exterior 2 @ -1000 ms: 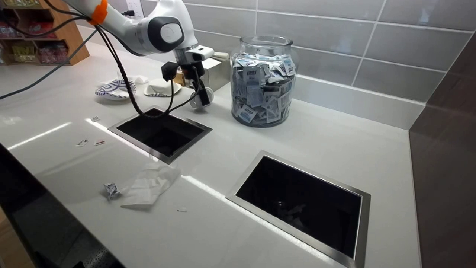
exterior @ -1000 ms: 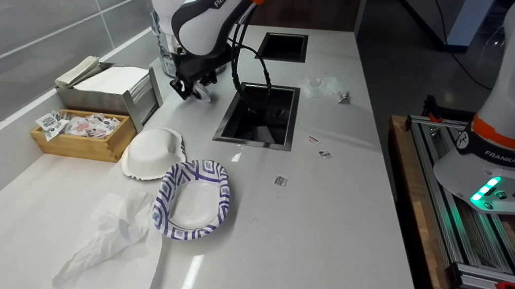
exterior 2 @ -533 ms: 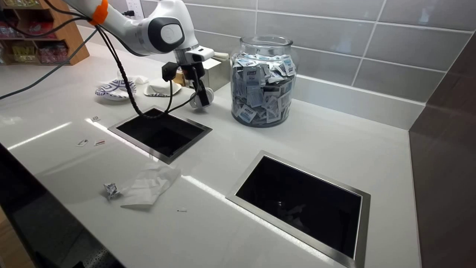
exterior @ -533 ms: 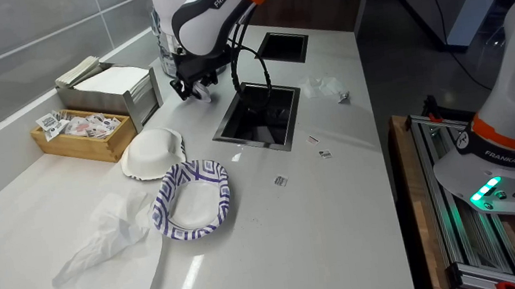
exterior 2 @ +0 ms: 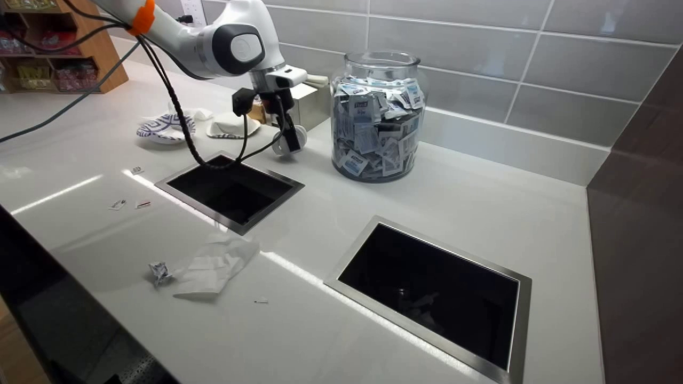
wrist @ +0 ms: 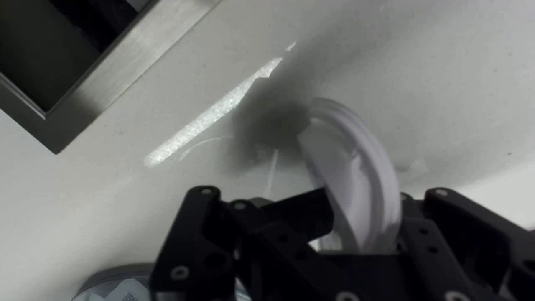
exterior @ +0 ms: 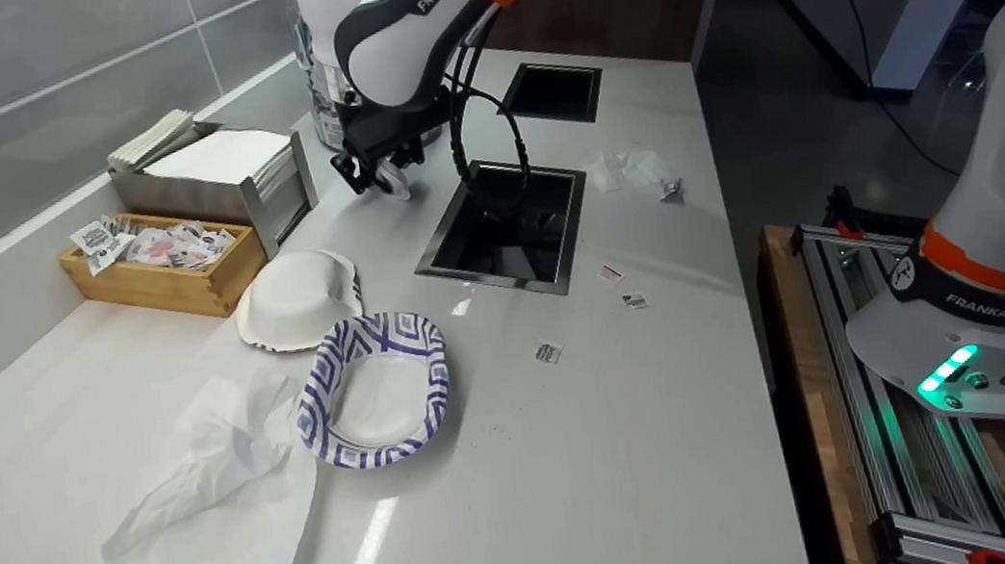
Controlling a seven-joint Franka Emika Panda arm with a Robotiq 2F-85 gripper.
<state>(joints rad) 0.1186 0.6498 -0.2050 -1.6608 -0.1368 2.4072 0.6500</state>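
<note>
My gripper (wrist: 361,217) is shut on a whitish round lid-like piece (wrist: 378,179) with a raised rim, standing on edge between the black fingers. In both exterior views the gripper (exterior: 384,169) (exterior 2: 292,140) points down close over the white counter, with the round piece (exterior: 393,181) (exterior 2: 302,136) between its fingers. I cannot tell whether the piece touches the counter. A square opening with a metal frame (exterior 2: 176,188) lies beside the gripper. A glass jar full of packets (exterior 2: 376,122) and a metal napkin holder (exterior: 243,195) stand near it.
A wooden box (exterior: 158,281) holds packets. An upturned white bowl (exterior: 295,295) and a purple-patterned bowl (exterior: 388,443) stand beside a crumpled paper sheet (exterior: 211,505). A second framed opening (exterior 2: 352,261), thin paper (exterior 2: 211,272), crumpled foil (exterior 2: 159,271) and small packets (exterior: 548,353) are on the counter.
</note>
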